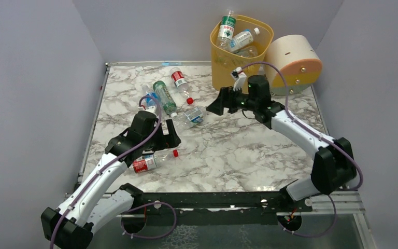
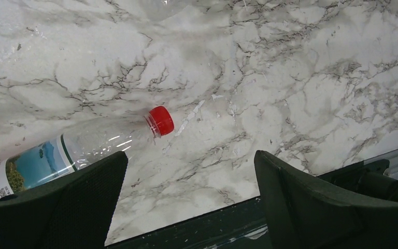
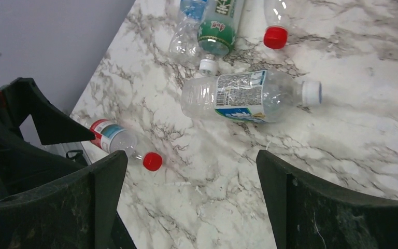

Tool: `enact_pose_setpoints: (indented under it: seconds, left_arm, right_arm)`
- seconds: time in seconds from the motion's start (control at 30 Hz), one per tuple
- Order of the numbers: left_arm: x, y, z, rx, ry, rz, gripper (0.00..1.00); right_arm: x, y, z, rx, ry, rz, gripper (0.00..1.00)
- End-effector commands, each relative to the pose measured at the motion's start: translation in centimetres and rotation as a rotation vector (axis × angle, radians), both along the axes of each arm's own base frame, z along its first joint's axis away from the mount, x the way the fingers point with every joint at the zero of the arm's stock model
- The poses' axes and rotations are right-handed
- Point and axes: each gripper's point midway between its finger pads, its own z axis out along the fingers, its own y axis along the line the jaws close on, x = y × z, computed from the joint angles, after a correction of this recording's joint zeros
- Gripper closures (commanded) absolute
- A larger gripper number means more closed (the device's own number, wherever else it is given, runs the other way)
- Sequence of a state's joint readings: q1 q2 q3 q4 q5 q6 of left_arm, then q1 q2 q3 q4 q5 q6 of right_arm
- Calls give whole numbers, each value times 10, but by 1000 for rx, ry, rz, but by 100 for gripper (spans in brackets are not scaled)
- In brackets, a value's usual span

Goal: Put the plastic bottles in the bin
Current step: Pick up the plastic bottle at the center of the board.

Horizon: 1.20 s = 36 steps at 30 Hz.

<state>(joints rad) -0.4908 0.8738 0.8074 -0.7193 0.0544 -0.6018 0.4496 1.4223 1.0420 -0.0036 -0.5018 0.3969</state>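
The yellow bin (image 1: 224, 72) stands at the back of the table with plastic bottles (image 1: 227, 28) sticking out of it. More bottles lie on the marble: a green one (image 1: 164, 97), a red-labelled one (image 1: 179, 80), and a clear one with a blue label (image 1: 192, 116) (image 3: 246, 96). A clear bottle with a red cap (image 1: 153, 161) (image 2: 90, 145) (image 3: 122, 142) lies near the front left. My left gripper (image 1: 171, 137) (image 2: 190, 166) hangs open just above and beside its cap, holding nothing. My right gripper (image 1: 212, 106) (image 3: 192, 171) is open and empty in front of the bin, right of the blue-labelled bottle.
A cream-and-peach cylinder (image 1: 293, 65) lies right of the bin. Grey walls close in the table (image 1: 228, 150) on three sides. A black rail (image 1: 212, 199) runs along the near edge by the arm bases. The left arm (image 3: 20, 129) shows in the right wrist view.
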Motion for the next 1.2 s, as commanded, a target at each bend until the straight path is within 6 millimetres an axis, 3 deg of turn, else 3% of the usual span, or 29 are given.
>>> enact_pose_setpoints:
  seconds: [0.0, 0.1, 0.2, 0.33, 0.5, 0.7, 0.8, 0.93, 1.17]
  left_arm:
    - [15, -1, 10, -32, -73, 44, 1]
    - [18, -2, 14, -31, -79, 48, 1]
    - [20, -2, 28, -49, -109, 56, 1]
    - [15, 5, 57, -92, -169, 103, 1]
    - [-1, 10, 109, -234, -263, 156, 1]
    - [-21, 22, 158, -377, -390, 202, 1]
    - [-29, 29, 172, -424, -432, 224, 1]
    - [-39, 39, 190, -472, -491, 254, 1]
    - [-41, 39, 193, -472, -499, 249, 1]
  right_arm:
    - [19, 22, -36, -97, 67, 32, 5]
    - [25, 43, -50, -144, 55, 46, 5]
    - [8, 73, -55, -159, 38, 157, 6]
    - [-28, 113, -63, -186, -62, 333, 5]
    - [-53, 135, -80, -95, -111, 518, 5]
    - [-85, 178, -109, -153, -205, 671, 3]
    - [-103, 199, -125, -182, -230, 735, 3]
    - [-126, 221, -130, -181, -258, 794, 2]
    - [-145, 249, -142, -280, -353, 810, 0]
